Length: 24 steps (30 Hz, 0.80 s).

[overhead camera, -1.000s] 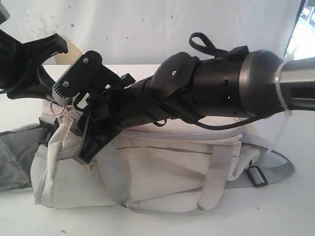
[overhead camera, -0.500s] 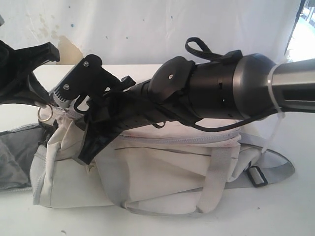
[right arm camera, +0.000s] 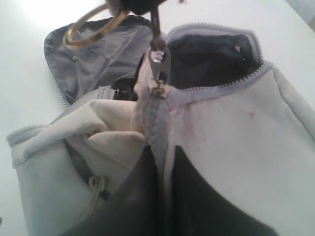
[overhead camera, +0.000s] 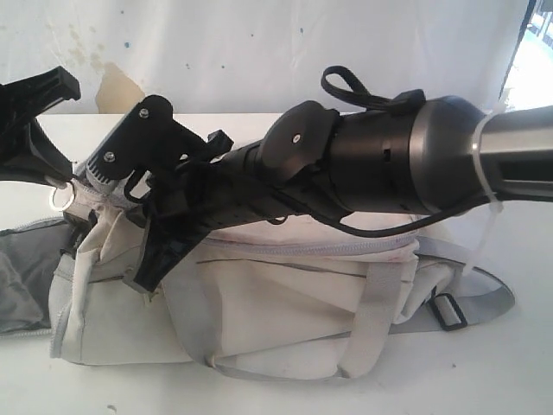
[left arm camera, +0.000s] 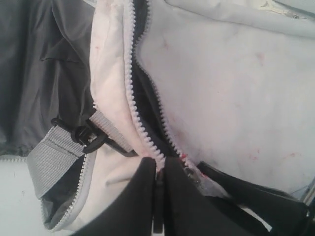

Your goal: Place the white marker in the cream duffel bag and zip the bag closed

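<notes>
No white marker visible, likely inside the cream duffel bag [overhead camera: 285, 303]. Your left gripper [left arm camera: 158, 166] clamps the zipper pull [right arm camera: 158, 61] at the bag's 9 o'clock end; right gripper [right arm camera: 161, 153] pinches the zipped seam [right arm camera: 156, 123]. Risk: bunched fabric jams the pull, or it slips free.

Lab-like test setup, plain white table [overhead camera: 518, 367], stained white wall [overhead camera: 259, 52]

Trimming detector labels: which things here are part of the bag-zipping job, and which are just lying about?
Job: cream duffel bag; zipper pull with ring; left gripper, shut on the pull; right gripper, pinching the bag seam. White marker not visible.
Idle: black strap buckle; table; stained wall.
</notes>
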Motion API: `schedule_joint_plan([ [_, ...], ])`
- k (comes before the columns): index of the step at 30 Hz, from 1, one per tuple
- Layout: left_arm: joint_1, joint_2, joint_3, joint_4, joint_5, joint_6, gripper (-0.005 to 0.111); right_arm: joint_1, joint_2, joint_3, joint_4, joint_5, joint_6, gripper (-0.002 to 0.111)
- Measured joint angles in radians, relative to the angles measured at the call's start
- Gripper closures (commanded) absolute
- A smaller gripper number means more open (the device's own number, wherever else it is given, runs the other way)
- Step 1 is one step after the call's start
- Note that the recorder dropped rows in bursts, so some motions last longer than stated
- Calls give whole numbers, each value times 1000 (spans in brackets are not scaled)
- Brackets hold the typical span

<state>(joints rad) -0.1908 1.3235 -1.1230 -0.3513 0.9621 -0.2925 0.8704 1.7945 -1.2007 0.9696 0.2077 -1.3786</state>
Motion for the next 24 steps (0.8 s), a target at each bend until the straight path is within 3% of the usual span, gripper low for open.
schedule_joint_plan([
  [10, 21, 2, 8, -166, -93, 246, 107, 3, -4, 11, -2, -25, 0, 108],
  [19, 24, -8, 8, -159, -96, 267, 107, 3, -15, 45, 0, -51, 0, 108],
  [24, 24, -31, -31, -66, -48, 203, 107, 7, -27, 47, 0, -56, 0, 108],
])
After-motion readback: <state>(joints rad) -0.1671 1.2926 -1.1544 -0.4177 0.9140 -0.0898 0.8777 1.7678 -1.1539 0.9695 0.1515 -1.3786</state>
